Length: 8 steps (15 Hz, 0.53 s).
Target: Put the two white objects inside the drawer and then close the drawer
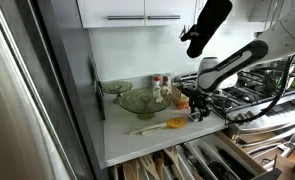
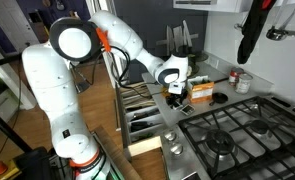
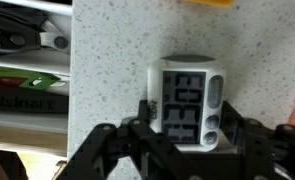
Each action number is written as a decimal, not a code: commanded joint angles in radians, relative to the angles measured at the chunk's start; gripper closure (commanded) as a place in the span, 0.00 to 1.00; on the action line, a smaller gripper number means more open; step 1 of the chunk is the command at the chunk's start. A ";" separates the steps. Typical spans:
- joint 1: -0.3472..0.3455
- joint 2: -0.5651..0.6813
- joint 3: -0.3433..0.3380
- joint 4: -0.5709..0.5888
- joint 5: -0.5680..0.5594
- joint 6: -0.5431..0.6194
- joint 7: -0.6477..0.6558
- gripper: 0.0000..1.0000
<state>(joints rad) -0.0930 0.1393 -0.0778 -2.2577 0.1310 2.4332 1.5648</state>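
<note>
one rounded-square white object [image 3: 190, 100] on speckled counter [image 3: 107, 60].

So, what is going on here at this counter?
The black gripper of the white robot arm is low over a small whitish-grey rectangular object that lies on the speckled countertop. Its jaws are closed on the object, one on each side of it. The wide drawer with white dividers stands open next to the counter. The object is not yet inside it.
</note>
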 commanded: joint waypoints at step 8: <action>-0.001 -0.266 -0.009 -0.302 -0.189 0.017 -0.430 0.56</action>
<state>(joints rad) -0.0911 -0.0124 -0.0819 -2.4389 -0.0287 2.4338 1.2655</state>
